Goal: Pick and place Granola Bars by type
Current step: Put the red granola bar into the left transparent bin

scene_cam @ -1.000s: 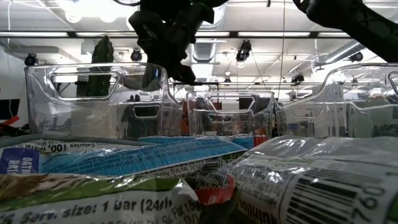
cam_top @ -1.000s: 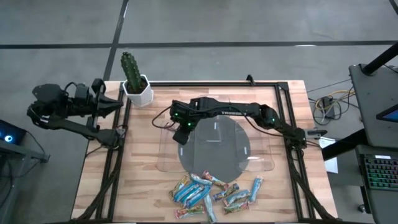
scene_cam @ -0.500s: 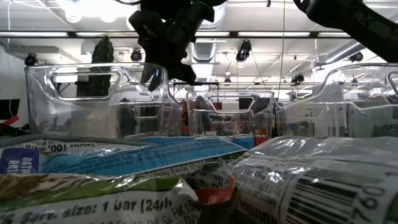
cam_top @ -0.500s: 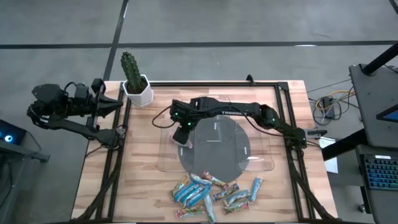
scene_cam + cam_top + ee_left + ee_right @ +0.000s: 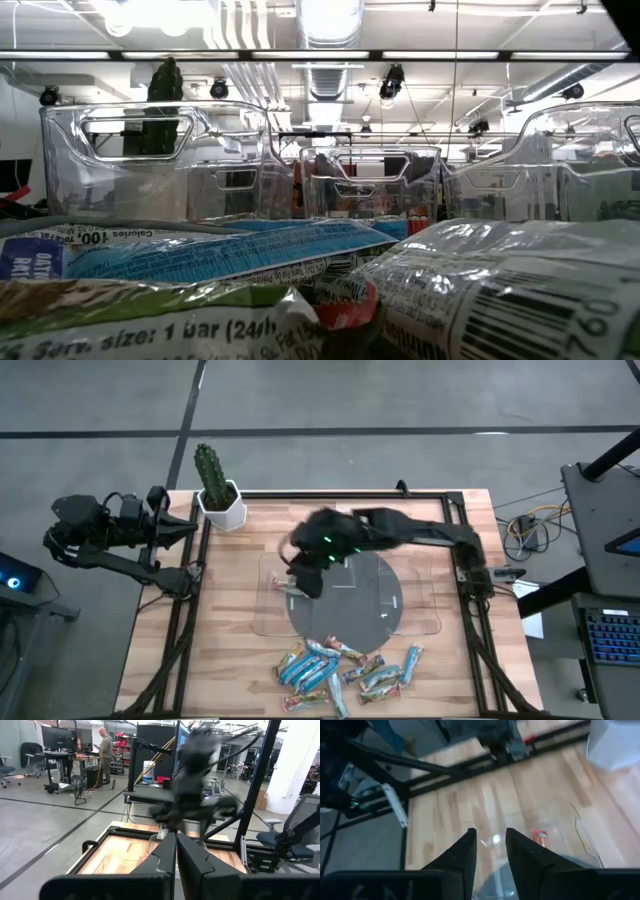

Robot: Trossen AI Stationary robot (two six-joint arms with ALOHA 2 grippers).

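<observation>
My right arm [image 5: 380, 535] smears into a dark blur over the clear trays [image 5: 420, 622] in the high view, so I cannot make out its tool there. From the left wrist it is again a blurred mass. In the low view, the nearest Granola Bars [image 5: 240, 255] fill the bottom and are cut by the edge, hiding the tabletop. One small red-wrapped bar [image 5: 539, 838] in the right wrist view is too blurred to read.
</observation>
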